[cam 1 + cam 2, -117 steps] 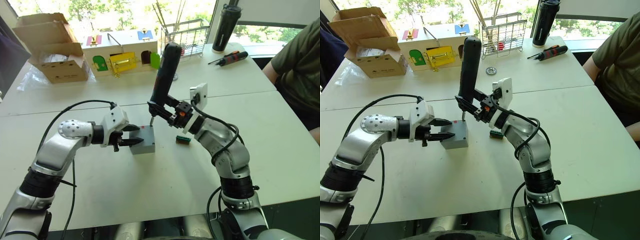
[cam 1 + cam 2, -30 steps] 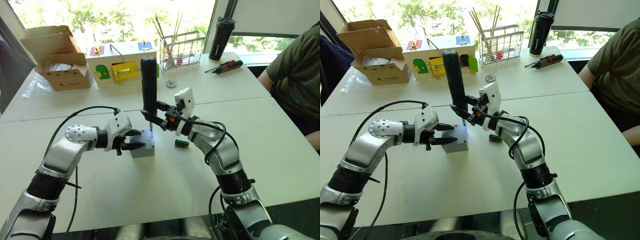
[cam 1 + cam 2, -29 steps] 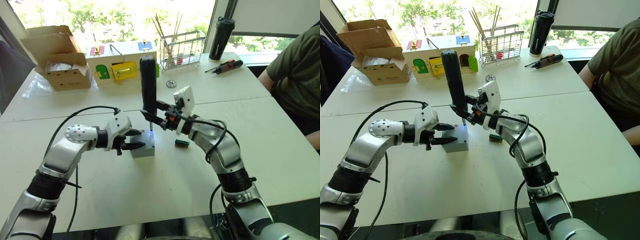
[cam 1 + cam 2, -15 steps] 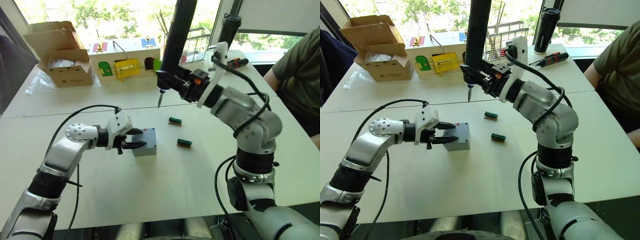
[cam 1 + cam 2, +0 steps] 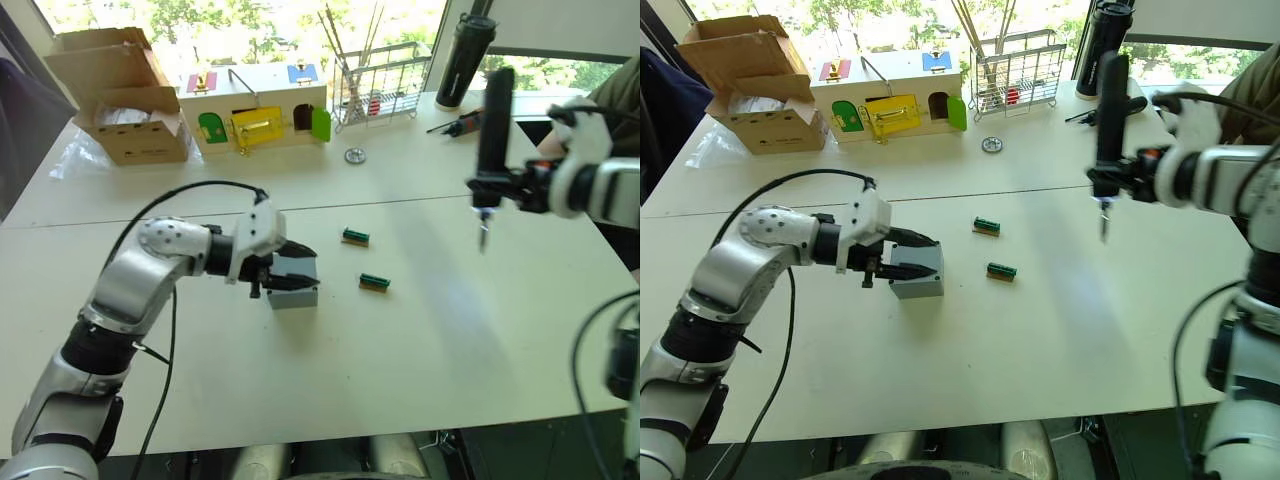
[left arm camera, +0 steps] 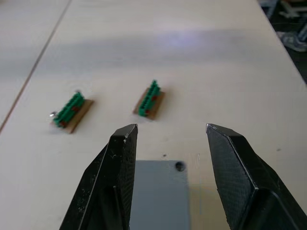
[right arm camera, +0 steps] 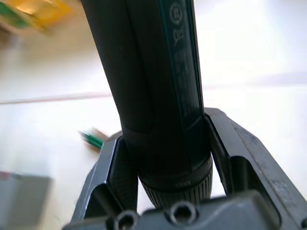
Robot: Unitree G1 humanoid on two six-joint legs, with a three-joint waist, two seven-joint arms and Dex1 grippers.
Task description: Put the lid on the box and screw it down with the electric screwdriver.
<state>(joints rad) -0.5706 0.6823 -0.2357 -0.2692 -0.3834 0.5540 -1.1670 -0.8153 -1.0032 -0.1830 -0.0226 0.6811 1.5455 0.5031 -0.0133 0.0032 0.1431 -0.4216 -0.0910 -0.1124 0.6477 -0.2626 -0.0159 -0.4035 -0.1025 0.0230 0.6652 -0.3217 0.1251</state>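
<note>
Holding the electric screwdriver (image 5: 1110,100) upright over the table at 3 o'clock, right gripper (image 7: 165,158) squeezing it tight. Lifting the left gripper (image 6: 168,143) part open above the box (image 5: 294,284), lid (image 6: 158,191) sitting on top, two green parts (image 5: 373,282) lying toward 2 o'clock.

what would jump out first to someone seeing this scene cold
The long black electric screwdriver stands out first: the right hand is shut on it, holding it upright above the white table, far off to the right. Next is the left hand, part open above the small grey box near the table's middle, with two little green parts lying just beyond it.
</note>
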